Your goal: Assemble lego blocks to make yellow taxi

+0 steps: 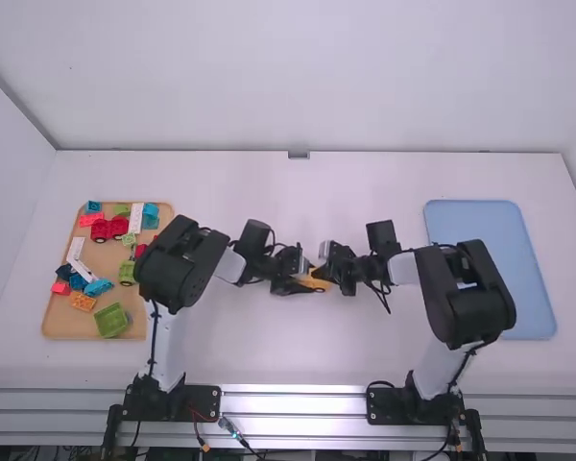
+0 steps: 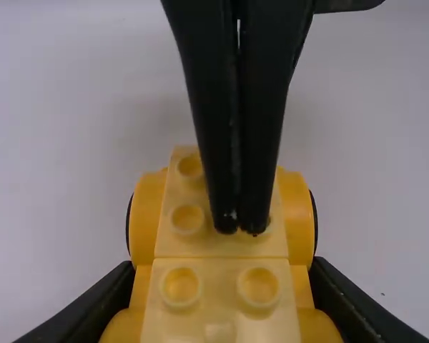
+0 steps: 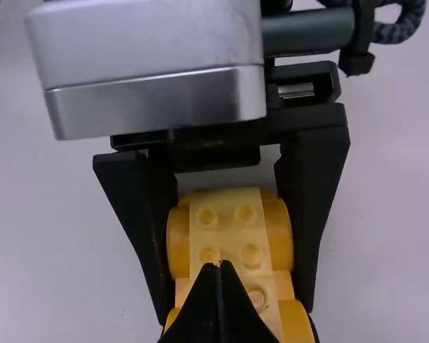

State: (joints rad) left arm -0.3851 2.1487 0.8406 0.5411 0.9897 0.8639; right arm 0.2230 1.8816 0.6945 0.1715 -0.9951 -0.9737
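Note:
Near the table's middle, my left gripper (image 1: 296,277) is shut on a yellow wheeled car base (image 1: 317,283), and my right gripper (image 1: 330,268) meets it from the other side. In the left wrist view, the left gripper (image 2: 223,268) grips the car base (image 2: 222,286) by its sides, with studs facing up. The right gripper's two fingers are together, tips down over the studs at one end. In the right wrist view, the right gripper (image 3: 219,266) is shut above the car base (image 3: 227,236), with no block between its fingers; the tips cover part of the studded top.
At the left, a wooden tray (image 1: 50,322) holds several red, blue, green, orange and white blocks. A light blue tray (image 1: 477,219) lies at the right. The two forearms face each other across the middle, grippers very close.

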